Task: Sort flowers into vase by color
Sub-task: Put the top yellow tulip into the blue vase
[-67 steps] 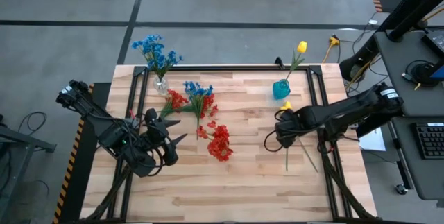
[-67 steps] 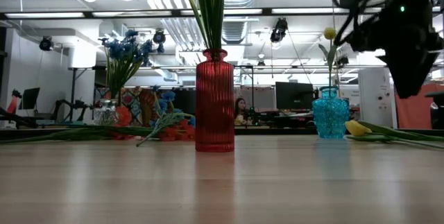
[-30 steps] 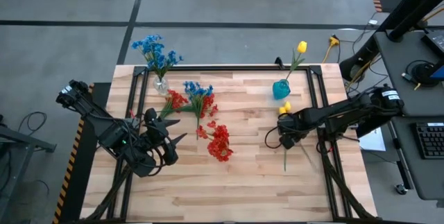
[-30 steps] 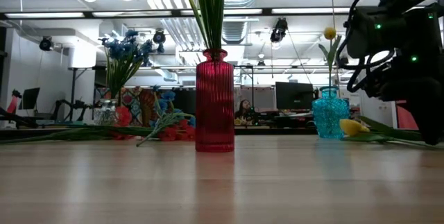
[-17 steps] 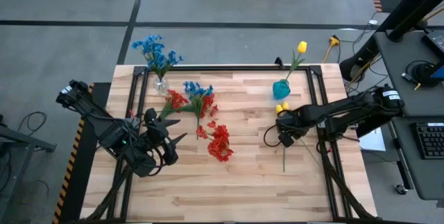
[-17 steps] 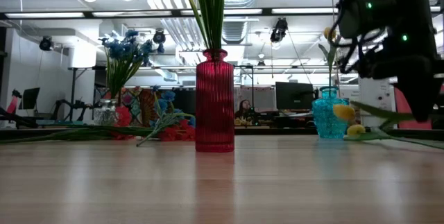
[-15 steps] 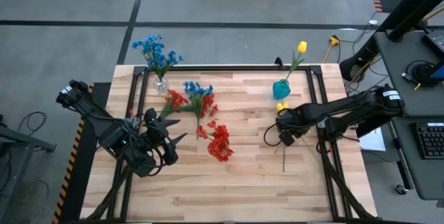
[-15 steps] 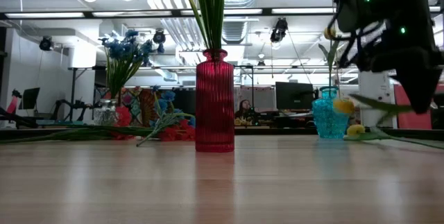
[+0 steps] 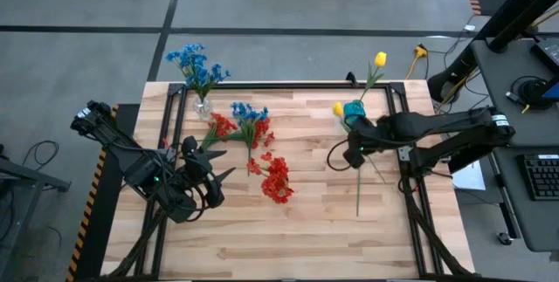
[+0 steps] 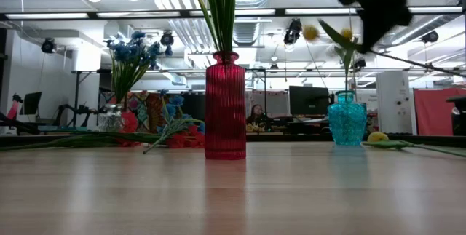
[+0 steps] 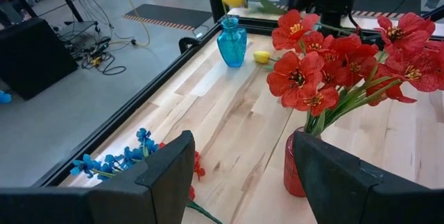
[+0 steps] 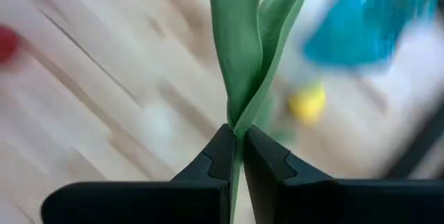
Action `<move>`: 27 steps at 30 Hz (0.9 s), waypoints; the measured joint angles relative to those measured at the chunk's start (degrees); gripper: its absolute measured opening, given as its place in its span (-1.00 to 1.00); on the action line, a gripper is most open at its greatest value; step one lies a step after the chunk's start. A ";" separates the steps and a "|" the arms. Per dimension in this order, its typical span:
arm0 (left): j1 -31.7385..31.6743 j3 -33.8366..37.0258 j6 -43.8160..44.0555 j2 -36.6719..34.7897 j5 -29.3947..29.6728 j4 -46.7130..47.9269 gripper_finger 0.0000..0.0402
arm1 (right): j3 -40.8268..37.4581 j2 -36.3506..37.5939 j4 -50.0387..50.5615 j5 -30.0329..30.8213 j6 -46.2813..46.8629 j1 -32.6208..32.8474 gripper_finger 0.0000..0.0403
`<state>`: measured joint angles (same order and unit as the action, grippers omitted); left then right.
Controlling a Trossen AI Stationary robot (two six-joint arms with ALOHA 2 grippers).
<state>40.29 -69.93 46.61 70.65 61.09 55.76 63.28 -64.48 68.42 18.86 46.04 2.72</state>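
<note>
The right gripper [image 9: 354,155], just beside the teal vase [image 9: 354,112], has its fingers [image 12: 223,156] clamped on the leafy stem of a yellow tulip [image 9: 337,108], whose bud hangs above the table [image 9: 314,221] next to that vase. The stem looks light, thin and springy, so it will likely droop and swing; a hold low on the leaves seems steadier. The left gripper [image 9: 210,175] waits well away from the vase, fingers apart, near the red flowers [image 9: 277,180].
</note>
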 joint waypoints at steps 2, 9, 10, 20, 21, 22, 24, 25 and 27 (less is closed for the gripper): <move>0.00 0.00 0.00 0.00 0.00 0.03 0.12 | 1.52 1.09 -5.46 2.81 -4.33 -0.01 -0.91; 0.00 0.00 0.00 0.00 -0.01 0.20 0.12 | -0.08 6.91 -29.57 9.65 -22.13 -0.26 -0.91; 0.00 0.00 0.00 0.00 -0.02 0.18 0.12 | -1.12 7.90 -33.10 9.75 -24.33 -0.44 -0.91; 0.00 0.00 0.00 0.00 0.01 0.16 0.12 | -12.97 13.96 -58.91 11.77 -39.71 -5.41 -0.91; 0.00 0.00 0.00 0.00 0.01 0.16 0.12 | -13.96 14.29 -59.83 13.66 -40.46 -5.87 -0.91; 0.00 0.00 0.00 0.00 0.01 0.16 0.12 | -14.87 14.62 -60.28 16.16 -41.14 -6.21 -0.91; 0.00 0.00 0.00 0.00 0.01 0.16 0.12 | -16.55 15.47 -60.97 21.87 -41.29 -6.77 -0.91; 0.00 0.00 0.00 0.00 0.01 0.16 0.12 | -17.38 16.01 -61.30 24.76 -41.27 -6.90 -0.91; 0.00 0.00 0.00 0.00 0.01 0.18 0.12 | -18.59 17.47 -62.01 29.34 -41.25 -6.91 -0.91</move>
<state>40.29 -69.93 46.61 70.65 61.10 55.94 44.69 -47.01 6.41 48.20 4.80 -4.19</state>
